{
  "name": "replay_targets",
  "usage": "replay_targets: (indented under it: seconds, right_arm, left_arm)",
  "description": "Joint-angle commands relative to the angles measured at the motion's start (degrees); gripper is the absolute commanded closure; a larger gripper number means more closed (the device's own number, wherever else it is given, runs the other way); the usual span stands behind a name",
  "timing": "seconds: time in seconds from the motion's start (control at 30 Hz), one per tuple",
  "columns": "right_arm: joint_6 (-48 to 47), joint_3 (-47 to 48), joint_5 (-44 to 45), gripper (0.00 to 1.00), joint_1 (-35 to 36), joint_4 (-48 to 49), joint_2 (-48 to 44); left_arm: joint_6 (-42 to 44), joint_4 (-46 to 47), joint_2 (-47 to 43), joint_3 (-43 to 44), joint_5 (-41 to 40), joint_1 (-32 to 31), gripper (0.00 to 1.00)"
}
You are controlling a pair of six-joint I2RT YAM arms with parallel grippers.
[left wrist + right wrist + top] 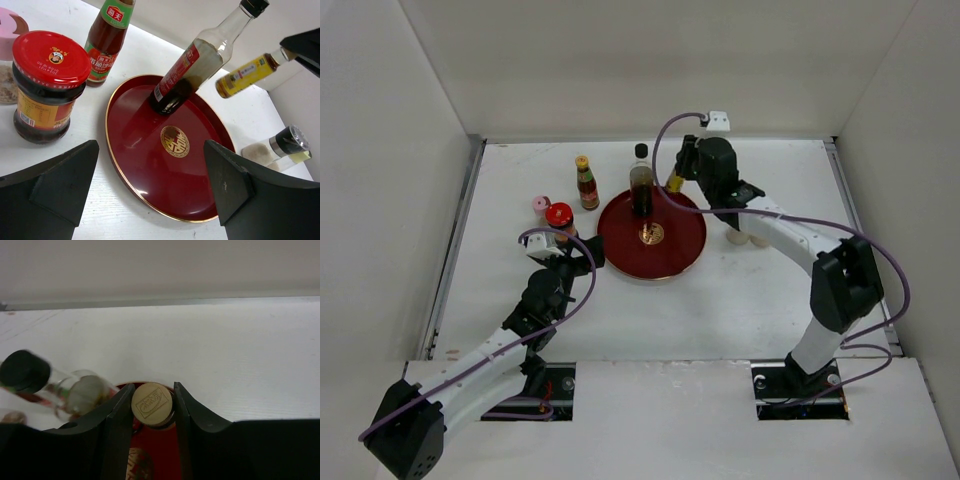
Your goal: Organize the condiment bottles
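We judge that the step in hand is carrying the small amber bottle [245, 75] to the red tray [145, 170]. The right end effector [151, 392] is closed on its gold cap, one finger on each side. The bottle seems to hang just beyond the far rim of the tray, close to the tall dark-filled bottle [200, 60], which stands on the tray. The left end effector [150, 147] is open and holds nothing. It waits at the near-left side of the tray, beside the red-lidded jar [47, 85] on the counter [125, 220]. For the next move, we think the amber bottle must come over a bare part of the tray and go down upright, without pushing the tall bottle.
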Motion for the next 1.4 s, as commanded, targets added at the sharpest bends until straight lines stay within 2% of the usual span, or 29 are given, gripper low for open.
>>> replay_targets:
  seconds: [0.0, 0.4, 0.43, 0.53, 0.67, 0.73, 0.87, 1.03, 1.07, 1.1, 1.13, 1.2, 1.23, 1.3, 1.37]
  right_arm:
    - [1.1, -0.2, 0.5, 0.73, 2.8, 5.3, 2.5]
    - [-3.4, 1.0, 7.1, 0.71, 6.8, 5.5, 8.2]
    - [-3.7, 1.0, 7.4, 0.68, 7.0, 5.7, 8.5]
    - [-3.8, 0.2, 7.7, 0.52, 7.8, 6.4, 8.5]
    - [-3.0, -1.1, 8.1, 0.38, 8.5, 6.6, 7.6]
    - [-1.9, -2.2, 8.4, 0.30, 8.6, 6.6, 6.0]
    - [0.1, -5.4, 7.3, 0.19, 8.9, 6.0, 0.3]
    - [3.8, -13.7, 5.9, 0.14, 9.5, 5.5, -9.8]
    - [4.3, -15.3, 5.8, 0.14, 9.7, 5.8, -11.4]
    - [5.0, -17.7, 5.8, 0.20, 9.9, 6.2, -13.5]
    - [5.8, -19.9, 5.7, 0.32, 10.2, 6.4, -15.4]
    - [7.9, -24.5, 5.5, 0.67, 10.7, 7.1, -18.9]
    - [9.1, -26.8, 5.4, 0.78, 11.2, 7.7, -20.6]
    - [10.2, -30.6, 4.3, 0.83, 12.2, 9.0, -23.2]
    - [10.4, -33.7, 3.5, 0.79, 13.3, 10.6, -25.3]
  left_arm:
    - [-0.5, 2.1, -0.9, -0.5, 0.0, 0.5, 0.14]
    - [-0.4, 1.6, -1.2, -0.3, 0.0, 0.7, 0.14]
    - [-0.3, 1.6, -1.2, -0.3, 0.0, 0.7, 0.14]
    - [-0.3, 0.9, -1.7, 0.0, -0.2, 0.8, 0.14]
    - [-0.4, -3.5, -3.1, 2.7, -0.6, 1.0, 0.15]
    - [-0.6, -6.8, -3.4, 5.3, -1.4, 0.8, 0.15]
    - [-2.0, -15.4, -2.0, 13.7, -3.4, -0.7, 0.18]
    - [-1.0, -22.2, 3.0, 23.7, -3.7, 0.6, 0.34]
    - [-0.7, -23.2, 4.5, 25.7, -3.6, 1.4, 0.37]
    - [-0.6, -24.1, 6.0, 27.5, -3.7, 2.1, 0.40]
    - [-0.1, -24.8, 7.8, 29.3, -3.7, 3.1, 0.41]
    - [1.3, -26.2, 12.6, 33.4, -3.5, 5.5, 0.40]
    - [2.2, -27.2, 15.3, 35.8, -3.3, 6.5, 0.38]
    - [4.6, -28.8, 21.7, 41.0, -2.7, 8.7, 0.34]
    - [6.6, -31.4, 27.9, 46.8, -0.2, 10.7, 0.31]
